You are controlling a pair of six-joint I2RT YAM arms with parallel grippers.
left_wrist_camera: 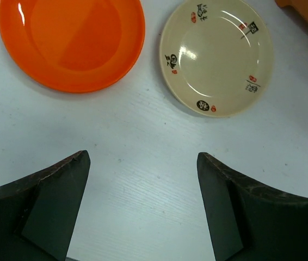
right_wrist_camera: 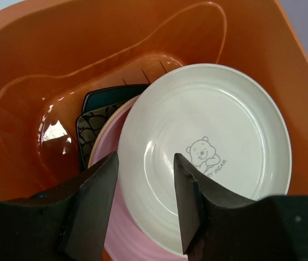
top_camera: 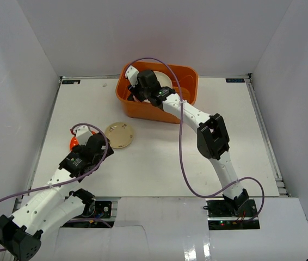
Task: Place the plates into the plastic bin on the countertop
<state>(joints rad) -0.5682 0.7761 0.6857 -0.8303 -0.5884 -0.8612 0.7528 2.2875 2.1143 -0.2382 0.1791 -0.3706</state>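
Right claw (right_wrist_camera: 144,166) is down inside the orange bin (right_wrist_camera: 61,65), upper middle of the top view, jaws spread and not pinching anything. Right under it sits a cream plate (right_wrist_camera: 208,152) with a little bear and writing ending in "DEAR". It's stacked on a pink plate (right_wrist_camera: 135,234), with a black patterned plate (right_wrist_camera: 91,128) and a dark teal plate (right_wrist_camera: 110,95) beneath. Left claw (left_wrist_camera: 142,163) is spread wide too, above the white counter (left_wrist_camera: 143,136). Past its tips are an orange plate (left_wrist_camera: 69,38), upper left of its frame, and a beige plate (left_wrist_camera: 216,54) with black characters and red stamps I can't read.
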